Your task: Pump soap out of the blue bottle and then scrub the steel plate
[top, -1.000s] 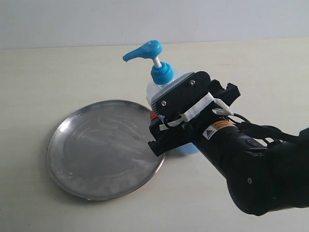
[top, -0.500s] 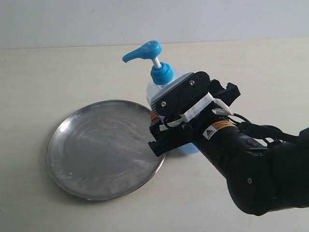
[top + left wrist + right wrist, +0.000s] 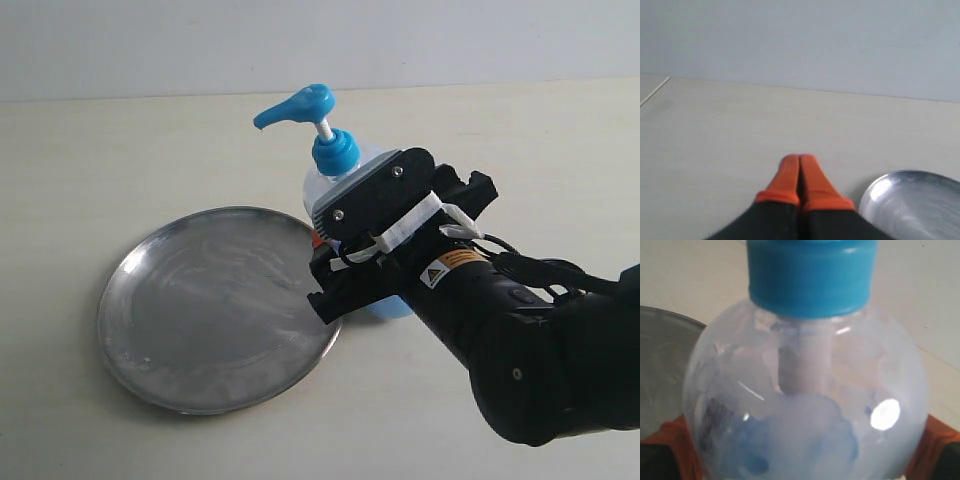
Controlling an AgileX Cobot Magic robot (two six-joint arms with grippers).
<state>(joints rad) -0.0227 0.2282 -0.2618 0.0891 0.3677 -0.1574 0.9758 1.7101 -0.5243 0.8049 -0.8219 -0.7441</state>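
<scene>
The blue bottle (image 3: 335,152) stands upright just right of the steel plate (image 3: 210,310), its blue pump head raised and its spout pointing left over the plate. My right gripper (image 3: 345,255) is shut on the bottle's body. In the right wrist view the bottle (image 3: 805,405) fills the space between the orange fingers (image 3: 675,440), with light blue soap (image 3: 755,460) inside. Pale smears streak the plate's surface. The left gripper (image 3: 800,162) is shut on nothing, high over the table beside the plate's rim (image 3: 915,205); the exterior view does not show it.
A pale beige tabletop (image 3: 120,150) runs back to a light wall. The right arm's black body (image 3: 520,340) covers the lower right of the exterior view and hides the bottle's lower half.
</scene>
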